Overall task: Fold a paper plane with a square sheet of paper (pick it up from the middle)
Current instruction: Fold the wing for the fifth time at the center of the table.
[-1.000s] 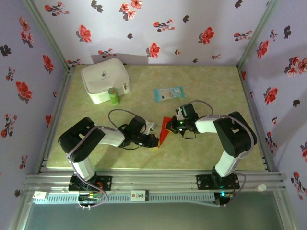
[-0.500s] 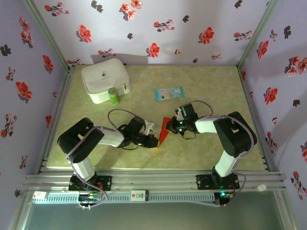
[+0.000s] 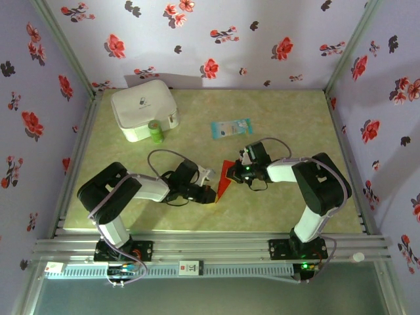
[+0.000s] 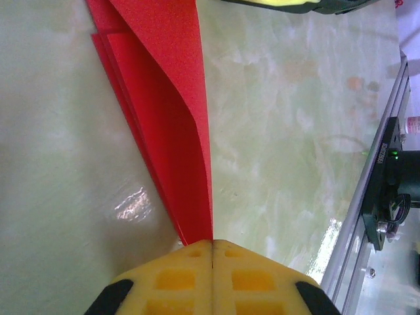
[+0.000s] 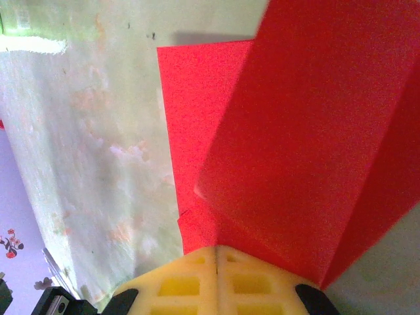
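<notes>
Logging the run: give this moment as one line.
left gripper: shut on red paper | right gripper: shut on red paper | stage: mid-fold

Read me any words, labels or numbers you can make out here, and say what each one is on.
Nothing here is legible.
White boxy case: small dark logo, too small to read.
Pale blue rectangular packet: print, blurred.
White label on the front metal rail: dark marks, too small.
Bright red folded paper: blank.

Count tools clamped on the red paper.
2. Left tool pinches the red paper at its near tip; right tool pinches its wider far end.
</notes>
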You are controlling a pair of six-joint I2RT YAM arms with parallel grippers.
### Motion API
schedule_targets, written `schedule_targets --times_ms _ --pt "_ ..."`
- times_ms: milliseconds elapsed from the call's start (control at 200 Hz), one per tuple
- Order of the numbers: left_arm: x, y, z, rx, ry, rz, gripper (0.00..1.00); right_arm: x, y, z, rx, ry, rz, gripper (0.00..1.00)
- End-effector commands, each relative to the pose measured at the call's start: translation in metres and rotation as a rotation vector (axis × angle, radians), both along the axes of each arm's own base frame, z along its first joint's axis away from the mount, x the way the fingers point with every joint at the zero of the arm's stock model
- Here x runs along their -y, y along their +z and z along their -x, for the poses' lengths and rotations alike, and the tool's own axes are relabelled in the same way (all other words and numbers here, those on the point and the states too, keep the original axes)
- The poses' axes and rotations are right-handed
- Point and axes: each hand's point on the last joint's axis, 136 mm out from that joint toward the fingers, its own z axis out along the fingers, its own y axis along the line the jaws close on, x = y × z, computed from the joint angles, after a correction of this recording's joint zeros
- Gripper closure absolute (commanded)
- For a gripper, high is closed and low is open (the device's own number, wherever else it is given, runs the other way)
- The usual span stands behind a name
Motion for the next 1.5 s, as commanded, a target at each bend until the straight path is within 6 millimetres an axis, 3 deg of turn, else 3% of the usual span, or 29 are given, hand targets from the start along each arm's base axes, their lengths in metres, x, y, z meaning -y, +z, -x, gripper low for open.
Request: schedule_targets --times_ms 0,275,490,795,880,980,1110,1235,1495 --pt "-0.014 -0.016 0.042 -0.126 -0.109 -0.071 0.95 0.036 -0.042 0.014 -0.087 -0.086 0.189 0.98" --pt "-0.016 -0.023 0.048 -0.147 -0.121 -0.098 0.95 0.036 -0.042 0.014 -0.088 -0.092 0.187 0.98" --pt "-0.016 -0.017 0.046 -0.129 -0.11 -0.09 0.87 0.036 -0.041 0.013 -0.087 -0.093 0.187 0.98" --pt "-0.016 0.05 -0.011 0.042 0.073 0.014 0.74 0.033 -0.038 0.014 -0.088 -0.082 0.172 0.98" --pt "-0.006 0.068 -0.022 0.063 0.073 0.04 0.74 0.033 -0.038 0.013 -0.088 -0.083 0.169 0.98" --pt "0.013 0.08 -0.031 0.048 0.045 0.062 0.81 0.033 -0.037 0.013 -0.087 -0.084 0.168 0.98" --pt "0.033 0.077 -0.042 0.03 0.042 0.061 0.88 0.033 -0.037 0.013 -0.087 -0.086 0.168 0.98" --pt "0.047 0.063 -0.043 0.001 0.02 0.025 0.93 0.032 -0.037 0.013 -0.089 -0.087 0.165 0.98" --pt "0.048 0.035 -0.049 -0.001 0.046 -0.055 0.98 0.031 -0.037 0.012 -0.089 -0.087 0.156 0.98"
